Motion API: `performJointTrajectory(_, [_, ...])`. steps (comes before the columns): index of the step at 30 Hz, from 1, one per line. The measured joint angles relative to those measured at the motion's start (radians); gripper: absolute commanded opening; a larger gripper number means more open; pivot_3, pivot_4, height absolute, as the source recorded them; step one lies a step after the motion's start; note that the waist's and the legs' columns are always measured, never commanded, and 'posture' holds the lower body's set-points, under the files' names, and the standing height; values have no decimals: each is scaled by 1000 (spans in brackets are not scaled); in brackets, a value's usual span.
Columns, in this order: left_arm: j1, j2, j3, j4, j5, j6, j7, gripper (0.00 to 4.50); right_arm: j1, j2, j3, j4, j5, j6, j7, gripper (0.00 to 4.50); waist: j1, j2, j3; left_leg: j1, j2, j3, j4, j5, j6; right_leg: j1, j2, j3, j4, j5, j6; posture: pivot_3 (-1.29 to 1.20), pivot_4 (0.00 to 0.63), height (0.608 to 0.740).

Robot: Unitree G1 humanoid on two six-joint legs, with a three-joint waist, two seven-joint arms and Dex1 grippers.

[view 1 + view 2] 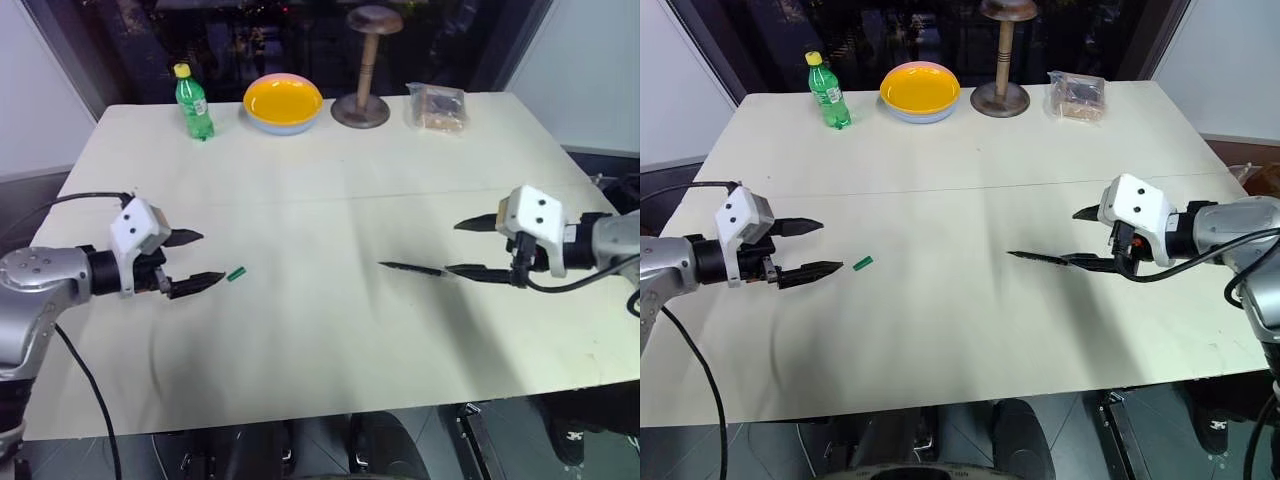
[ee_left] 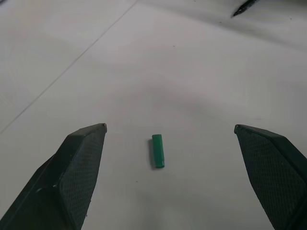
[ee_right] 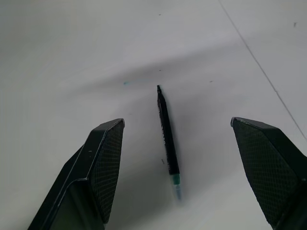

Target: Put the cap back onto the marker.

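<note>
Head views: no readable writing on the green bottle (image 1: 193, 103), label too small to make out. Cap (image 1: 236, 273) lying on the table (image 1: 330, 330) just beyond the left gripper (image 1: 197, 261), fingers spread wide, empty. Marker (image 1: 412, 268) flat on the table, near end hidden behind the right gripper (image 1: 473, 247), also wide, empty.

Left wrist: cap between the fingers, untouched; marker cut off at the frame edge.

Right wrist: marker between spread fingers, nearer end blurred.

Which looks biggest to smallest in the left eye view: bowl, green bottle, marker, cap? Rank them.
1. Bowl
2. Marker and green bottle: look alike in length, and the bottle stands farther off, so unranked
3. Cap, clearly smallest
</note>
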Motion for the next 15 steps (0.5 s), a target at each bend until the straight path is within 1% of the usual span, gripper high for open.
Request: performJointTrajectory(15, [4,-30,-5,6,5,8,36,4472,2,1,1,-14,11,20,-5,3703,0,0,0,0,0,0,0,0,0,0,0,1,0,0,0,0,150,740])
